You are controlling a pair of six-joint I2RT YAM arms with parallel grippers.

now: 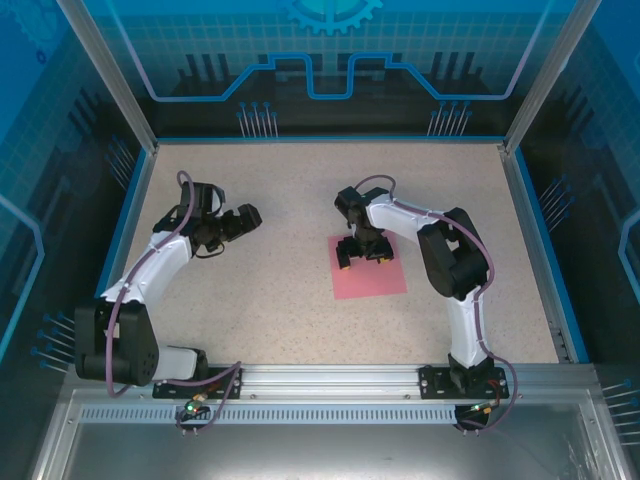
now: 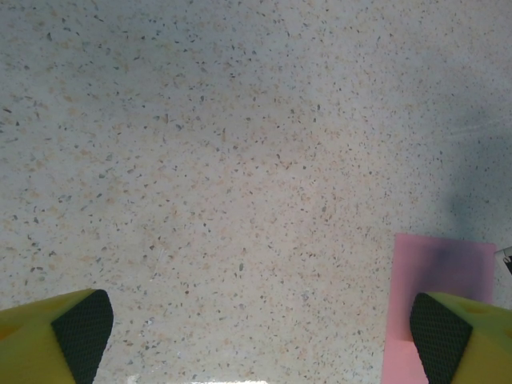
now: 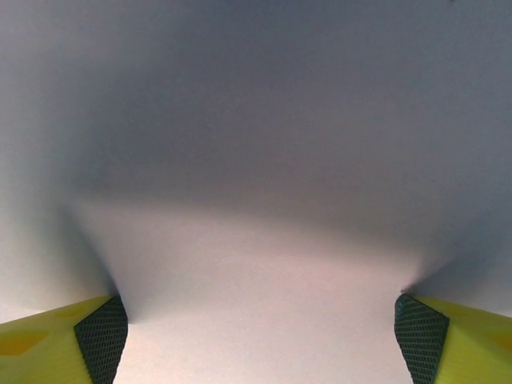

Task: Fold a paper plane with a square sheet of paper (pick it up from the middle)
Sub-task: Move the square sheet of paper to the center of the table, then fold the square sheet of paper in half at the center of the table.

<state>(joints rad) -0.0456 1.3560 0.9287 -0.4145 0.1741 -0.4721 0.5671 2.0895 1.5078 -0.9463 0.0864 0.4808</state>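
In the right wrist view, the dark textured pads (image 3: 100,340) of the right end effector (image 3: 260,336) sat nearest the lens. Both pressed down on the square sheet of paper (image 3: 256,248). The jaws stood wide apart, and nothing was pinched between them. The paper between the pads appeared to lie flat, though the close range left its surface pale and blurred.

From above, the sheet lay flat and unfolded on the counter (image 1: 270,290), right of centre, just in front of the right arm. The right end effector was planted on its far half.

The left end effector (image 2: 256,332) hung above bare counter, well apart from the sheet, with its jaws fully spread and holding nothing. One corner of the sheet showed beside its right finger.

The step in hand was judged to be the middle pick-up.

- The pads needed to keep light downward contact while closing, so that the paper slid inward and rose as a single ridge.
- The closure was best made slowly, because thin paper creases or skids under a fast squeeze.
- Lifting was to wait until the ridge was clamped between both pads.
- Uneven pad pressure risked rotating the sheet on the counter.
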